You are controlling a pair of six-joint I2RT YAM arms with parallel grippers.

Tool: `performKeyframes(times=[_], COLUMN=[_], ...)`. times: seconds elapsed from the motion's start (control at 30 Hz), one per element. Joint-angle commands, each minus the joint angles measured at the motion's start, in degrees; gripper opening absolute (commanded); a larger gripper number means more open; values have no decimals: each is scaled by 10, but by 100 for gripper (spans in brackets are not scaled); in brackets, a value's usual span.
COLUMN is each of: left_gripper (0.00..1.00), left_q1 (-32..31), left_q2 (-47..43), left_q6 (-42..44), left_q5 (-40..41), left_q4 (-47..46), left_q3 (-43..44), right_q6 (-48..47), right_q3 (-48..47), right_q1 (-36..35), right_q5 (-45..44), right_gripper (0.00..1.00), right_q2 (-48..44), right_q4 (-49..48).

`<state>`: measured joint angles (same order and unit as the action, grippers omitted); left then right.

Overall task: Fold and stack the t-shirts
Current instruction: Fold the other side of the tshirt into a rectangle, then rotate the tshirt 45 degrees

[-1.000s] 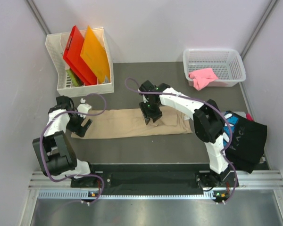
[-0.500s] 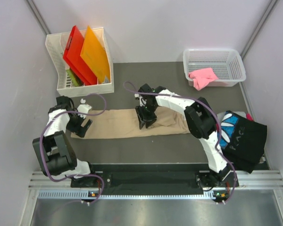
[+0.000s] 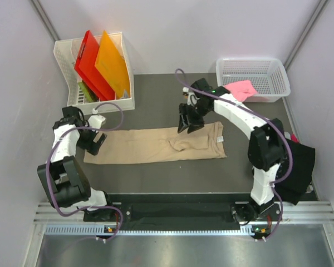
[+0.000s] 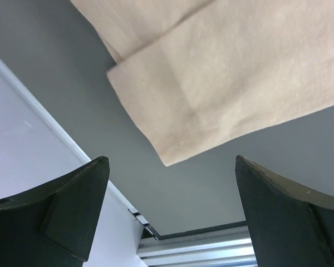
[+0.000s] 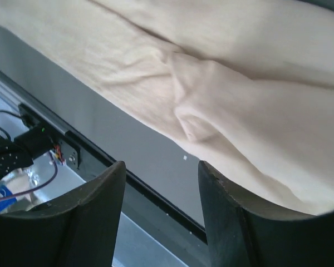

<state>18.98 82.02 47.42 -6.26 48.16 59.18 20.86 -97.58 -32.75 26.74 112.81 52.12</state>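
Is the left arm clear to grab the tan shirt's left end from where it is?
Likely yes: the left gripper hangs open right over that end of the tan shirt, with nothing between them.

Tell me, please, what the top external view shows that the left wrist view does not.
Top only: white plastic rack of red and orange sheets, white mesh basket with a pink shirt, black shirt, right gripper. Left wrist only: layered edges at the large tan cloth t-shirt's corner. Both: that t-shirt, the open left gripper, the dark grey table.
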Motion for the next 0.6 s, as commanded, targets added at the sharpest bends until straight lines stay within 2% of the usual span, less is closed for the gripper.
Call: performKeyframes(times=[0.0,0.23,0.4,0.57], left_gripper=[99,99,99,99], left_q1=[-23,-107,-109,-110], left_q2=[7,52,128,166], left_q6=[-18,-44,-54,-60], left_q5=[-27,-2,1,9], left_q4=[16,-48,-70,-97], left_q3=[21,1,23,17], right_q6=[9,9,0,-4], right_q3=[67,143,157,170], right_q1=[23,55,80,98], right_q5=[-43,-104,-140,-152], right_gripper=[54,50,47,46], right_q2=[-59,-69,-47,-23], right_q4=[-2,-11,-13,-33])
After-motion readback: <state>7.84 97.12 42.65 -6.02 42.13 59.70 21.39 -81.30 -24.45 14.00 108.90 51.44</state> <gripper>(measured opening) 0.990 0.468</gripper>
